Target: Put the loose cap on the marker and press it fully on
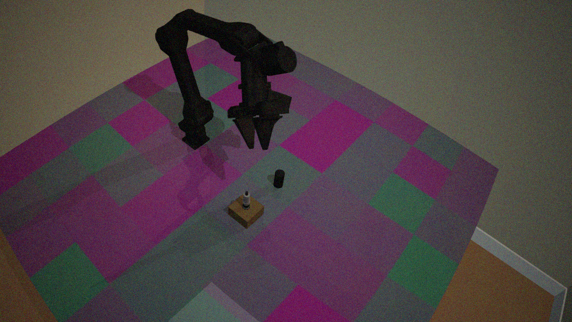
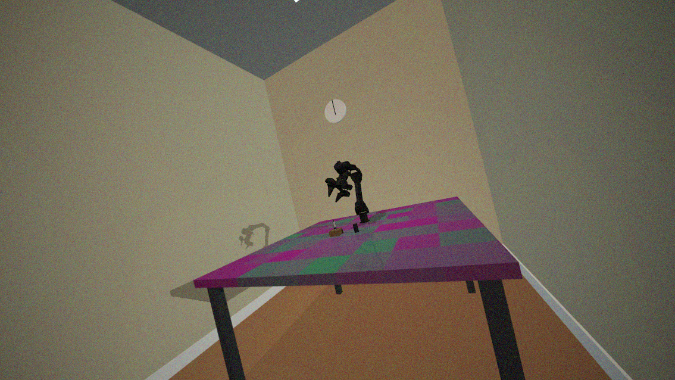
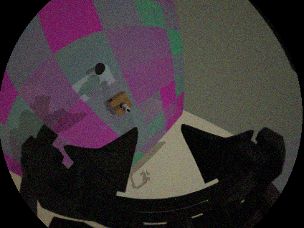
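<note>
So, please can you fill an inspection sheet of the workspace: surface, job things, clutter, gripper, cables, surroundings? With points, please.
Surface: table (image 1: 343,236) (image 2: 358,274) with patches of magenta, green and grey.
Marker: upright in the holder block, tip bare (image 1: 246,199) (image 3: 125,107).
Holder block: brown, flat on the table (image 1: 255,212) (image 2: 335,232) (image 3: 116,102).
Cap: black, stands upright on the table beside the block, not touching it (image 1: 279,178) (image 2: 355,228) (image 3: 100,68).
Clutter: nothing seen.
Gripper: open, nothing between the fingers, raised above the table (image 1: 258,148) (image 2: 333,198) (image 3: 159,126).
Cables: nothing seen.
Surroundings: plain walls, orange-brown floor (image 2: 377,330), round white clock-like disc (image 2: 335,111) on the far wall; lighting is dim.
</note>
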